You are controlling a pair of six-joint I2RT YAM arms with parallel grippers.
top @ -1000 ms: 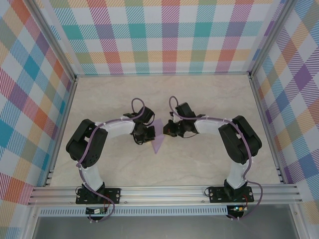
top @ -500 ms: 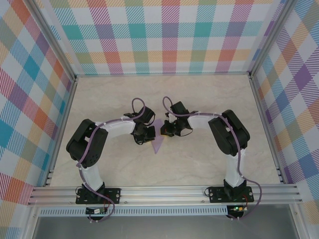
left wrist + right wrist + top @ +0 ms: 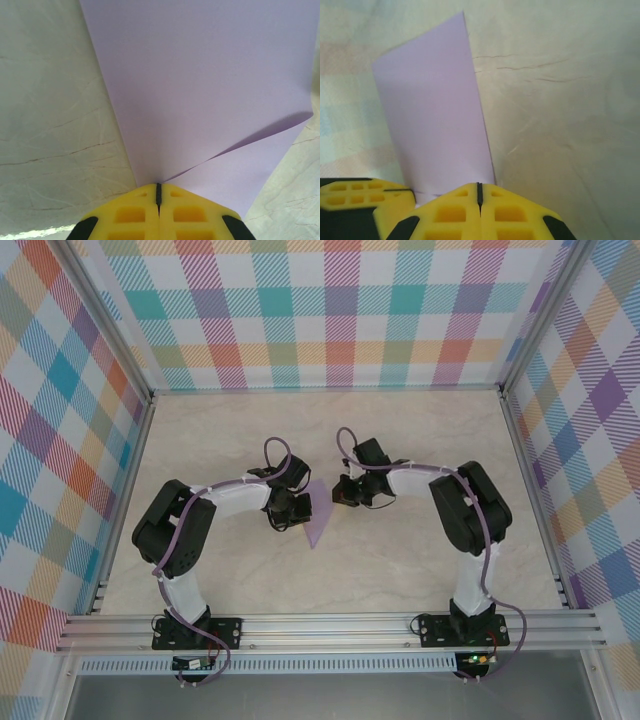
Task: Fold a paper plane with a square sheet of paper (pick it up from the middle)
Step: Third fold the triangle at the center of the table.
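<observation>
Desk (image 3: 420, 440) is pale beige, marbled with thin dark veins. It is boxed on three sides by walls (image 3: 340, 310) in pastel plaid (teal, orange, purple, yellow, pink) on aluminium posts. An aluminium rail (image 3: 330, 625) runs across the near edge and carries both arm bases. Left arm (image 3: 180, 530) and right arm (image 3: 470, 510) are black-and-white with purple cable, elbows out, wrists turned in to mid-desk. Sheet of paper (image 3: 319, 520) sits mid-desk between the two wrists: lavender, folded to a narrow wedge, point toward the near rail. Left wrist view shows two layers, one flap lifting off the other. Left tool (image 3: 158, 187) is shut and pressing down on the sheet, paper lying under the tips of its yellow fingers. Right tool (image 3: 479, 186) is closed too, nothing between its fingers; the sheet's edge is just beside its tips, can't tell if touching. Left tool's fingers (image 3: 350, 197) sit at lower left of the right wrist view. Vs half a second ago: right tool has backed off the sheet toward the far right, right elbow slightly further out; left arm and sheet unchanged.
</observation>
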